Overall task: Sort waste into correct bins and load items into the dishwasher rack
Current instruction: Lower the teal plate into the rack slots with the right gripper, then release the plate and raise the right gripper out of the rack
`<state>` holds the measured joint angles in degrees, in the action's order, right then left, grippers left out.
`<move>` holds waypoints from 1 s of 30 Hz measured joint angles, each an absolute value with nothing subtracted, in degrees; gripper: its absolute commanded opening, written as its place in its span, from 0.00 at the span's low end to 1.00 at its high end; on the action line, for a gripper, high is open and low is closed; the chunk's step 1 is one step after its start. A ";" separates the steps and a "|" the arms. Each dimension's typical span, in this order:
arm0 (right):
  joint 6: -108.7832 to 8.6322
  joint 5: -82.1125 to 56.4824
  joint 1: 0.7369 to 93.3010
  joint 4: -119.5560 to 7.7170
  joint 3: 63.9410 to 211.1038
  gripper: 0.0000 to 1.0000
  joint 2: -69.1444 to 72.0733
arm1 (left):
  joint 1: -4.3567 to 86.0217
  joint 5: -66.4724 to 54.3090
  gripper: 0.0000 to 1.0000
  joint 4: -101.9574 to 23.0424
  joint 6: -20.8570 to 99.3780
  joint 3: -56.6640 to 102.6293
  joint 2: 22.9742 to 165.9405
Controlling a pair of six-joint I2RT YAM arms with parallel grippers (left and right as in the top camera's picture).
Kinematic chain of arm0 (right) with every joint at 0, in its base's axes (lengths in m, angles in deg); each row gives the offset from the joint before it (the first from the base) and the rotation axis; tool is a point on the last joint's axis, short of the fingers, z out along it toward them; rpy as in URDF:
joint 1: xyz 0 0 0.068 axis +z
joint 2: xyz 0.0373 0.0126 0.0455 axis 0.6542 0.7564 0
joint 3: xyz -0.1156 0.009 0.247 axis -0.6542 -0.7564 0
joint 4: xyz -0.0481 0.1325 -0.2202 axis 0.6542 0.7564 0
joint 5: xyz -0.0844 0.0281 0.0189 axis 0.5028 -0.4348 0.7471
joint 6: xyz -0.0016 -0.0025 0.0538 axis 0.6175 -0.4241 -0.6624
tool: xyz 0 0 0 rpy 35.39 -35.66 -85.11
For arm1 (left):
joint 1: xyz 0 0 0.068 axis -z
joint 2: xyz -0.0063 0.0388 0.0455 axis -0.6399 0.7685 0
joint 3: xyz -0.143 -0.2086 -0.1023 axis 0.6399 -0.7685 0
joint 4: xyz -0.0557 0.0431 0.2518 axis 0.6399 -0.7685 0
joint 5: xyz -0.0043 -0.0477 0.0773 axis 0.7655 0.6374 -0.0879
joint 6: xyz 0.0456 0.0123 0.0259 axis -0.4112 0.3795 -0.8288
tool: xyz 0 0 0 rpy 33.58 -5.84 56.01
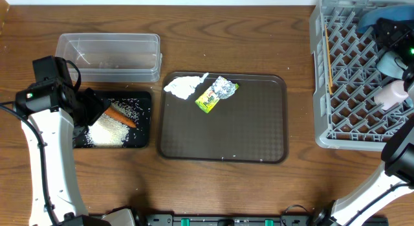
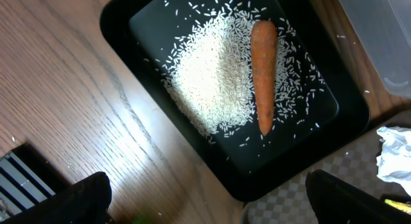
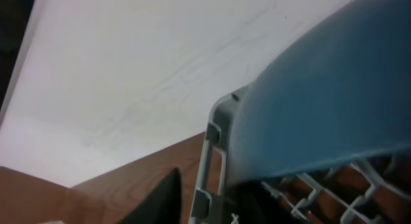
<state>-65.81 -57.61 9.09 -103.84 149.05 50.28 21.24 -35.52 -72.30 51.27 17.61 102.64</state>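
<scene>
Left gripper [image 1: 96, 109] hangs over the black tray [image 1: 143, 140] of rice [image 1: 107, 132] and carrot [image 1: 123, 117] overhead, right gripper [image 1: 390, 32] at the rack [image 1: 321, 77] corner by the blue bowl [image 1: 369, 19]; left wrist view shows jaws wide apart; right wrist view shows bowl and rack edge (grip cannot be told).

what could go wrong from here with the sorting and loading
1. The large blue bowl sits at the rack corner; it might tip over the rim.
2. The crumpled paper and foil wrapper lie close on the brown tray; grabbing one may drag the other.
3. The open left claw could scatter loose rice.
</scene>
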 measured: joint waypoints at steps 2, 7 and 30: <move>-65.83 -57.68 9.11 -103.80 149.03 0.65 50.28 | 21.24 -35.54 1.00 -72.32 51.27 17.61 102.64; -66.25 -58.03 9.09 -102.35 149.01 0.99 49.84 | 21.24 -35.52 1.00 -72.32 51.27 17.61 102.64; -65.20 -26.18 21.70 -67.86 148.70 0.99 9.89 | 21.24 -35.50 1.00 -72.30 51.27 17.61 102.64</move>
